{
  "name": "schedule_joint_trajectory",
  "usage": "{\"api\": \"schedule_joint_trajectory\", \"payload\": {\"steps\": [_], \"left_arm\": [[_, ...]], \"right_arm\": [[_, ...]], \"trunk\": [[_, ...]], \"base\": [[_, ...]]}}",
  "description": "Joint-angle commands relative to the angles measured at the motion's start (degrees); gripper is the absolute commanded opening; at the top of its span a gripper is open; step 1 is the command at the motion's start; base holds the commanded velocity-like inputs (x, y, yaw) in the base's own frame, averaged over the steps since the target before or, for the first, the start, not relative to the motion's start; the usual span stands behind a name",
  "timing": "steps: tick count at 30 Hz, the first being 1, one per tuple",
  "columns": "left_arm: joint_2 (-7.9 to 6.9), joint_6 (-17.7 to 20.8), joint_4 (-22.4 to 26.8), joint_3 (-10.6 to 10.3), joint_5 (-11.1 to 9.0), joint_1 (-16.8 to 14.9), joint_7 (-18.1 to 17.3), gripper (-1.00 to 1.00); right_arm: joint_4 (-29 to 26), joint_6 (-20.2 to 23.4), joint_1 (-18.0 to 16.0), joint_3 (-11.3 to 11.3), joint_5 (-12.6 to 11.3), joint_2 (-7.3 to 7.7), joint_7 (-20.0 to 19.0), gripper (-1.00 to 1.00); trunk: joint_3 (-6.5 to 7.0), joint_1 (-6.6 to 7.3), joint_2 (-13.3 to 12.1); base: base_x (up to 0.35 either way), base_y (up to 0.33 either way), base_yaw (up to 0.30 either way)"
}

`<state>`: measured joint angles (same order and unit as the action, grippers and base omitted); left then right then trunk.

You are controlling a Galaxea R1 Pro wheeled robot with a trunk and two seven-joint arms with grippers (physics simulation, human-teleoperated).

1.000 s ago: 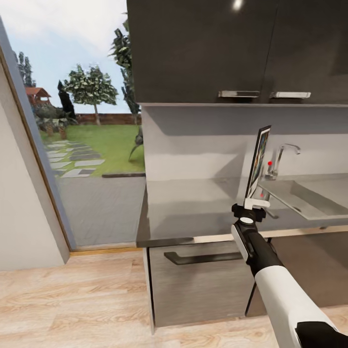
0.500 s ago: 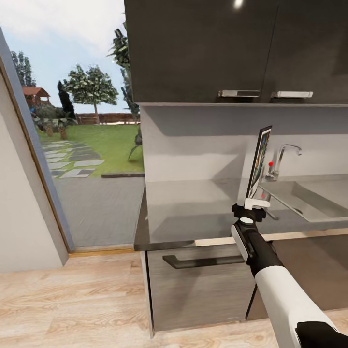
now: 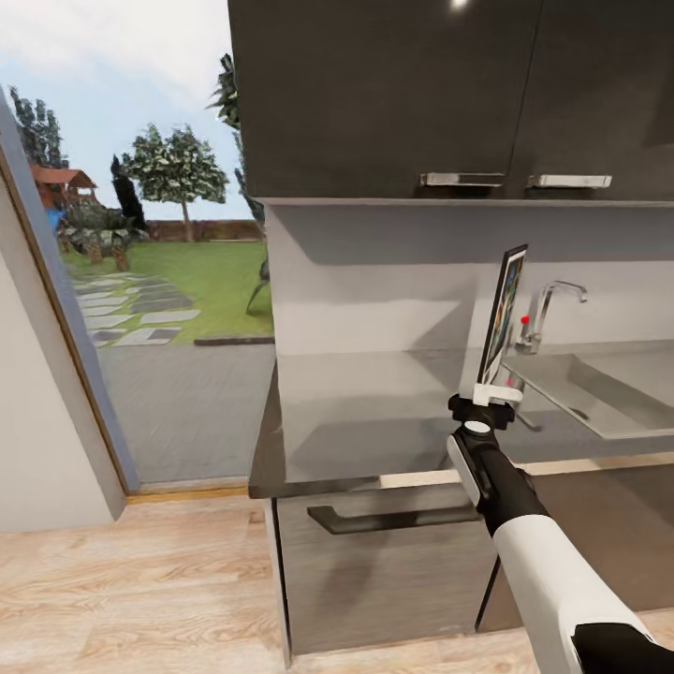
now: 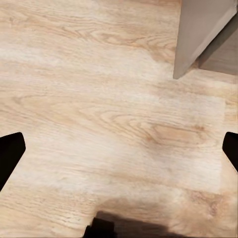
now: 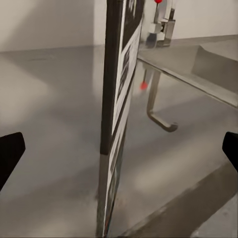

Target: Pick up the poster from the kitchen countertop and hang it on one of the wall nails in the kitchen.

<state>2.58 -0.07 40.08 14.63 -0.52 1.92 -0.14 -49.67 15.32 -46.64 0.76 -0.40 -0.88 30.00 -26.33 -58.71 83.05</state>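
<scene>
The right gripper (image 3: 489, 397) is open and holding nothing, with the poster (image 3: 502, 313) ahead of it standing upright and edge-on on the kitchen countertop (image 3: 374, 412). In the head view the poster is showing as a tall narrow sliver with a black frame and a colourful face turned toward the right, standing just left of the sink (image 3: 608, 388) and in front of the tap (image 3: 548, 309). Its bottom edge is sitting on the shiny grey worktop. In the right wrist view the poster (image 5: 119, 99) is running straight up the middle, reflecting in the steel below, with the tap (image 5: 161, 22) behind it.

The left gripper's (image 4: 119, 148) dark fingertips (image 4: 10, 153) are sitting far apart at the picture's two sides, holding nothing, and pointing down at the pale wooden floor (image 4: 99, 114) beside a grey cabinet corner (image 4: 198, 34).

Dark upper cabinets (image 3: 421, 94) are hanging above the worktop, and a grey drawer front with a dark bar handle (image 3: 393, 517) is sitting below it. At the far left a glass opening is giving onto a garden (image 3: 159, 271) with trees and lawn.
</scene>
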Motion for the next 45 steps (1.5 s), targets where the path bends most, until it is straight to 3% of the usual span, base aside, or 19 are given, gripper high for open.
{"api": "schedule_joint_trajectory", "payload": {"steps": [1,10,45], "left_arm": [[0.06,0.0,0.1,0.5,0.0,0.0,0.0,1.0],[0.06,0.0,0.1,1.8,0.0,0.0,-0.1,1.0],[0.06,0.0,0.1,1.9,0.0,0.0,0.0,1.0]], "right_arm": [[-0.1,0.4,0.0,0.1,0.0,0.01,0.2,1.0],[-0.1,0.4,0.0,0.1,0.0,0.01,0.3,1.0],[-0.1,0.4,0.0,0.0,0.0,0.01,0.2,1.0]], "trunk": [[-0.05,-0.02,0.0],[-0.05,-0.02,0.0],[-0.05,-0.02,0.0]], "base": [[0.17,-0.155,0.0],[0.08,-0.075,0.0],[0.091,-0.002,0.0]]}}
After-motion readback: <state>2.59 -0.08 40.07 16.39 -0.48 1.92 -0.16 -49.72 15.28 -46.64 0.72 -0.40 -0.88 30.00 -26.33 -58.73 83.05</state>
